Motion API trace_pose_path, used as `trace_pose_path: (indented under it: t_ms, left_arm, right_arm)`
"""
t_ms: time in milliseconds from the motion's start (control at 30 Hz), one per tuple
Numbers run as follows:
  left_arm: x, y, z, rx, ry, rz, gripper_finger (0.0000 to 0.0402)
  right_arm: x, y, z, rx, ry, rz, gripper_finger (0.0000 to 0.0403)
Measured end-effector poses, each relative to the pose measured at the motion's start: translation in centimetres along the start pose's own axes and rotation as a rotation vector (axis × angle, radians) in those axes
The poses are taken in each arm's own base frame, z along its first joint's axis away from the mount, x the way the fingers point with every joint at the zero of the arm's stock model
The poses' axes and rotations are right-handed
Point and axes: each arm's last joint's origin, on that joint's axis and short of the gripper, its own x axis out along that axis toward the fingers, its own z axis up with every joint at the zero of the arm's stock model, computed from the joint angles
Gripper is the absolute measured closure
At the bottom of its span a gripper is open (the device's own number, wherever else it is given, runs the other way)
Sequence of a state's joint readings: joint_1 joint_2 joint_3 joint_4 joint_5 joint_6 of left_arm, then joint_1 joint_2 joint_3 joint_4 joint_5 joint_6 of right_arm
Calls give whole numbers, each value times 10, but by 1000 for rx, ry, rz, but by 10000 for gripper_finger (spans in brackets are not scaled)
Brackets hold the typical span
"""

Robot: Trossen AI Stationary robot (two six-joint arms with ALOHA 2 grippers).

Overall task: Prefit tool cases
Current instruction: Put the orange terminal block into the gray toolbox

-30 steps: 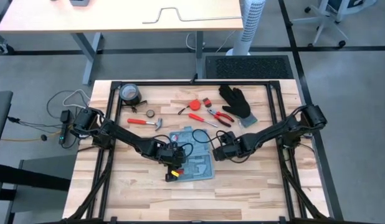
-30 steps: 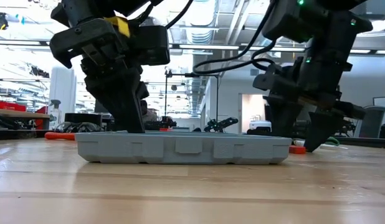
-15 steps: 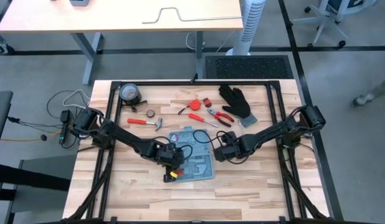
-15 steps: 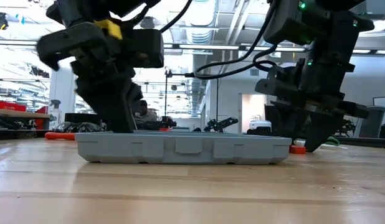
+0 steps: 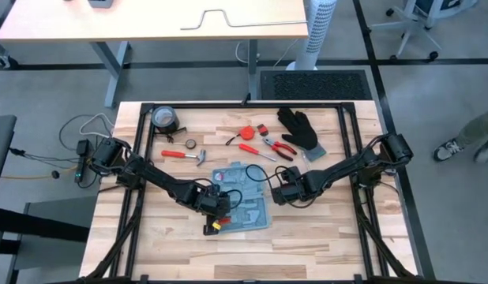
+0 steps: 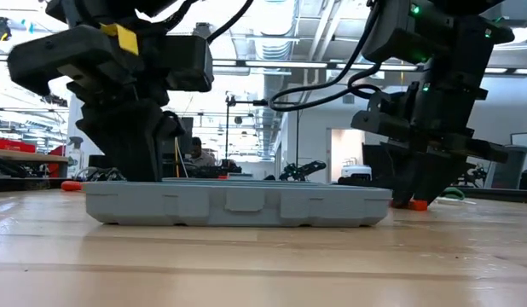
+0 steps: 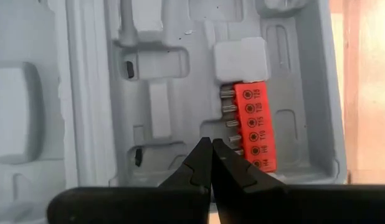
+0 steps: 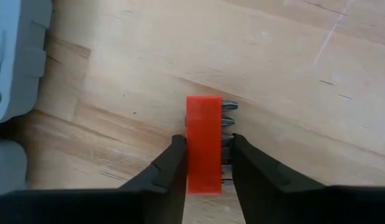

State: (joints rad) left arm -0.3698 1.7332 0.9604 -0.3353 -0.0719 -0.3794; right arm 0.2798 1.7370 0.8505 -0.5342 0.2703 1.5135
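The open light-blue tool case (image 5: 248, 211) lies flat on the wooden table, its grey-blue slots (image 7: 149, 93) up. One red bit holder (image 7: 251, 127) sits in a slot of it. My left gripper (image 5: 215, 211) is shut, with its tips (image 7: 211, 146) on the case's inside beside that holder. A second red bit holder (image 8: 204, 134) lies on the bare table just right of the case. My right gripper (image 5: 280, 192) stands over it, its fingers closed on its two sides. My left gripper presses its shut fingertips down on the case's moulded inside (image 7: 199, 134), beside the seated bit holder's bits. It comes from above, pointing down. The case stays flat on the table. My right gripper pinches the loose bit holder (image 8: 204, 163) between its two fingers, one on the plain long side, one on the side with the bits (image 8: 227, 138). The fingers point down from above. The holder lies flat on the table (image 6: 414, 205).
Behind the case lie a red-handled hammer (image 5: 185, 155), a tape roll (image 5: 163, 118), a red screwdriver (image 5: 248, 148), pliers (image 5: 279, 147) and a black glove (image 5: 299, 130). Bare wood shows along the near edge (image 5: 244, 252).
My left gripper has gone toward the table's near left, and the case has slid a little that way with it, staying flat. My right gripper has closed on the loose red bit holder.
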Motion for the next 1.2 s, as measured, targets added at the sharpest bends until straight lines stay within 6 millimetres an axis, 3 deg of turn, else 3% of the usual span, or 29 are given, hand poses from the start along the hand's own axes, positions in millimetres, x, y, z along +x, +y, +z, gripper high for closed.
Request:
trace_pose_path:
  t_ms: [200, 433, 567, 833, 1033, 1200]
  left_arm:
    - [-5, -7, -5, 25, 2, 29, 401]
    - [-43, -9, 4, -2, -186, 136, 401]
    - [-57, -7, 4, -14, -207, 155, 401]
    - [-51, -8, -9, -75, -145, 199, 402]
    - [-36, 0, -34, -279, -117, 213, 401]
    - [-29, 1, -46, -449, -113, 181, 401]
  right_arm:
    - [-4, 2, -6, -21, -47, 26, 297]
    - [-19, 5, -12, -90, -84, 112, 302]
    - [-22, 15, -16, -156, -92, 208, 302]
    - [-44, 30, -10, -336, -133, 309, 300]
    - [-61, 48, 2, -572, -184, 386, 300]
    - [-62, 55, 6, -711, -157, 446, 300]
